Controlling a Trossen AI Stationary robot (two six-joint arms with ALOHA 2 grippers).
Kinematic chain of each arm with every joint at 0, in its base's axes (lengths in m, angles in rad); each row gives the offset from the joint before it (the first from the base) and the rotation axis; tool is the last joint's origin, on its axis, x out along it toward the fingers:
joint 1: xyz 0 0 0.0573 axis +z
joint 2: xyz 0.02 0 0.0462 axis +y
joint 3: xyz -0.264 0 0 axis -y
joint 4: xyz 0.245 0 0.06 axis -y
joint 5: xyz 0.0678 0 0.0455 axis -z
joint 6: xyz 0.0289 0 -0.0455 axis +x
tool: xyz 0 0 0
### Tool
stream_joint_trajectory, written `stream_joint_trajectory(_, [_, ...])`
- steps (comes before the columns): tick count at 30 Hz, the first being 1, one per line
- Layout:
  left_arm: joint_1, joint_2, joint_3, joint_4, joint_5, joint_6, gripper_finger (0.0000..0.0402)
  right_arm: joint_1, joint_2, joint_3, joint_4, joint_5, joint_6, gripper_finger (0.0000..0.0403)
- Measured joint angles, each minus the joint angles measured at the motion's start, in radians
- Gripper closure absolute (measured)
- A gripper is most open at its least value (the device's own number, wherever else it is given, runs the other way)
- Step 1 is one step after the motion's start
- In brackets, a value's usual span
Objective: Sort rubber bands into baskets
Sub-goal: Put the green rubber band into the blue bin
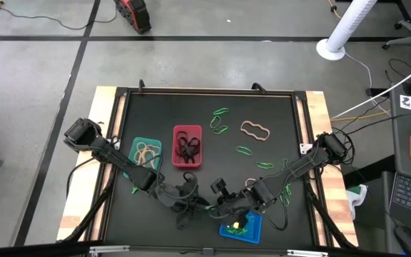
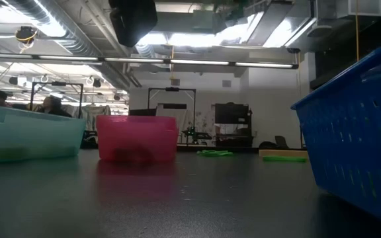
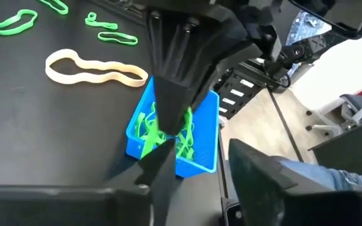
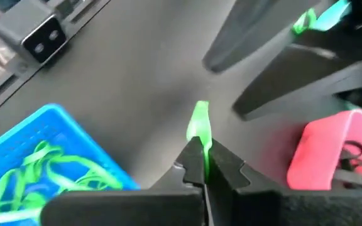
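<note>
1. High view shows both arms reaching in from the table's side edges toward its near middle, the right gripper [image 1: 223, 194] just beside the blue basket [image 1: 252, 230].
2. Its fingers are pressed together on a green rubber band [image 4: 200, 129], which sticks up from the tips over bare tabletop, between the blue basket and the red basket [image 4: 325, 157].
3. Left gripper [image 1: 185, 203] hangs close by; its fingers [image 3: 256, 169] stand spread apart, holding nothing.
4. Green bands fill the blue basket, black ones the red basket, tan ones the teal basket [image 1: 138, 146].
5. More green bands [image 1: 220, 112] and two tan bands [image 1: 255, 131] lie loose on the table [image 1: 191, 107].
</note>
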Motion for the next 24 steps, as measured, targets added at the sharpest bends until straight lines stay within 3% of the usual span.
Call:
stream_joint_trajectory(5, [0.0, 0.0, 0.0, -0.024, -0.001, 0.004, 0.0233, 0.034, -0.012, 0.0, -0.025, -0.03, 0.049, 0.0398])
stream_joint_trajectory(19, [0.0, 0.0, -0.007, -0.053, -0.003, 0.001, 0.0231, 0.156, -0.013, 0.0, -0.259, -0.05, 0.312, 0.0398])
stream_joint_trajectory(24, [0.0, 0.0, -0.007, -0.053, -0.003, 0.0, 0.0231, 0.17, -0.013, 0.0, -0.265, -0.109, 0.363, 0.0398])
